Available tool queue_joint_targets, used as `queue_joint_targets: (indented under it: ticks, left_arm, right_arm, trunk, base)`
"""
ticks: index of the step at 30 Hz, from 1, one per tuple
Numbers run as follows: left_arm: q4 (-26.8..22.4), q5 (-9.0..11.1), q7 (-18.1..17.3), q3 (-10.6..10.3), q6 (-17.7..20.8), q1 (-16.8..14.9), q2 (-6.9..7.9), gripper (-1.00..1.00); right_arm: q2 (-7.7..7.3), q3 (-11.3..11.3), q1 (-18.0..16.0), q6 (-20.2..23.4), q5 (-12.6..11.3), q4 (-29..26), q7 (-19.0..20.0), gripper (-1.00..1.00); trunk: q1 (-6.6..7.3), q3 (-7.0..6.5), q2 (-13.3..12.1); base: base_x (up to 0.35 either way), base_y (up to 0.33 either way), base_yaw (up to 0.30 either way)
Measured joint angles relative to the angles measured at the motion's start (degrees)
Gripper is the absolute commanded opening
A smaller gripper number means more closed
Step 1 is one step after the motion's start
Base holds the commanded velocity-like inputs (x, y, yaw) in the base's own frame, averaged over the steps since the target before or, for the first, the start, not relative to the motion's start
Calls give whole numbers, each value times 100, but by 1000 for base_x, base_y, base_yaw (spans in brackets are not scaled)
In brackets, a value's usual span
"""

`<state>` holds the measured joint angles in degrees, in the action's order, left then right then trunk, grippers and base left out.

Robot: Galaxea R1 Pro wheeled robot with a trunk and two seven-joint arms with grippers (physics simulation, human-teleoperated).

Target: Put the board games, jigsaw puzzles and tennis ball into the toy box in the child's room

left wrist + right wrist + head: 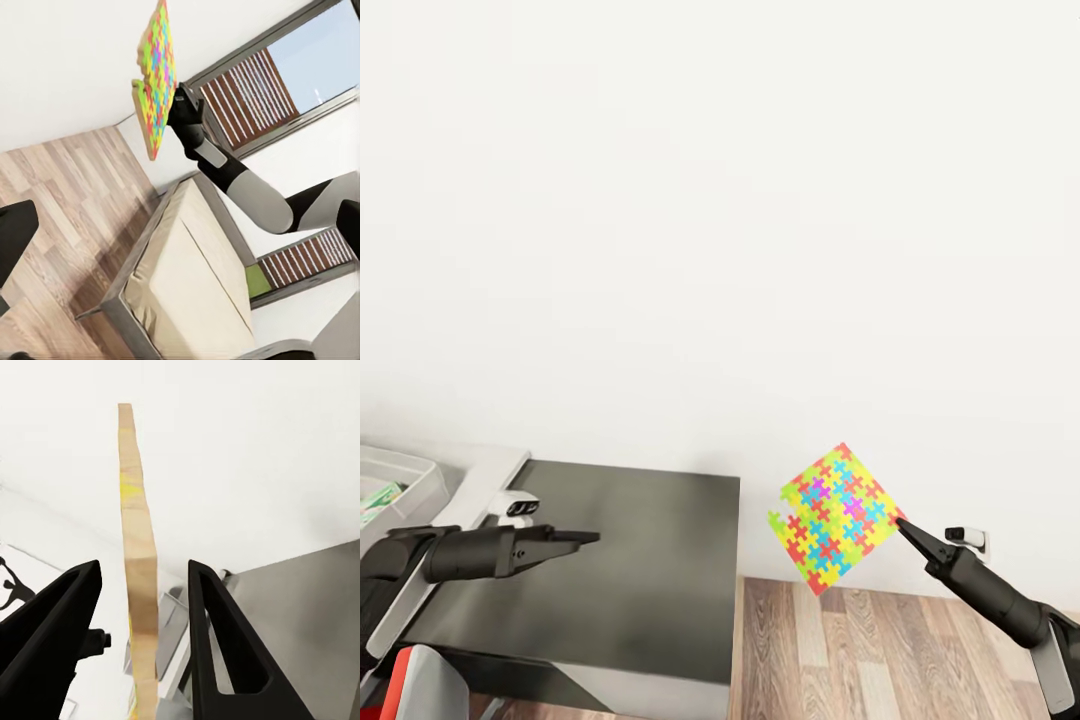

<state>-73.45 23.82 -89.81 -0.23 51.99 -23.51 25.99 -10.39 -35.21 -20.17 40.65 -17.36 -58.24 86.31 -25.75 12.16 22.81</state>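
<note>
I'm in a home bedroom, a child's by the look of it. Past my right gripper (182, 101) stands a low bed (187, 277) with a beige mattress and grey-brown frame on a wood-plank floor (880, 640). Beyond it are windows with slatted blinds (247, 94). Under my left gripper (585, 538) is a dark cabinet top (650, 560) against a plain white wall (720, 220), and the colourful jigsaw puzzle (838, 517) in my right gripper suits a kid's room.

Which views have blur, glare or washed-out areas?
Head view: wall nearly blown out, flat; puzzle sharp and saturated, soft sheen on the cabinet top. Left wrist view: crisp, bright window, no glare. Right wrist view: puzzle's edge and near fingers slightly soft.
</note>
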Motion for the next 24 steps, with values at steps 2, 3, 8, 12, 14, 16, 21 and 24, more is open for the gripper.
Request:
queue_joint_targets:
  ticks: [2,3,8,12,14,16,21,24]
  left_arm:
    - [-1,-3,-1,-16,2,0,-5,100]
    - [2,-5,-2,-24,4,0,-7,100]
    - [7,-8,-3,-31,5,0,-10,100]
    - [12,-15,-3,-38,5,0,-53,100]
    - [13,-19,-3,-39,5,-2,-115,100]
    - [13,-33,-4,-41,5,-6,-185,100]
    - [8,-45,-5,-54,12,-8,-224,100]
    - [7,-39,-5,-50,13,-8,-225,100]
  right_arm:
    - [1,0,3,-1,0,-1,2,-100]
    - [1,-3,6,-2,0,0,3,-100]
    - [2,-8,8,-4,4,-2,4,-100]
    - [-4,-21,9,-5,8,-2,9,-100]
    - [-6,-53,9,-3,8,-2,15,-100]
    - [-6,-92,8,-3,8,-2,19,-100]
    - [-7,-120,9,-1,8,-2,23,-100]
    - [-7,-124,7,0,8,-2,23,-100]
  trunk:
    - [0,-19,0]
    - [0,-29,0]
    - [0,-77,0]
    - [0,-115,0]
    - [0,-134,0]
    - [0,-153,0]
    - [0,-201,0]
    - [0,-230,-1]
  base:
    - [0,0,0]
    - [0,0,0]
    - [0,0,0]
    - [0,0,0]
    - [0,0,0]
    - [0,0,0]
    - [0,0,0]
    - [0,0,0]
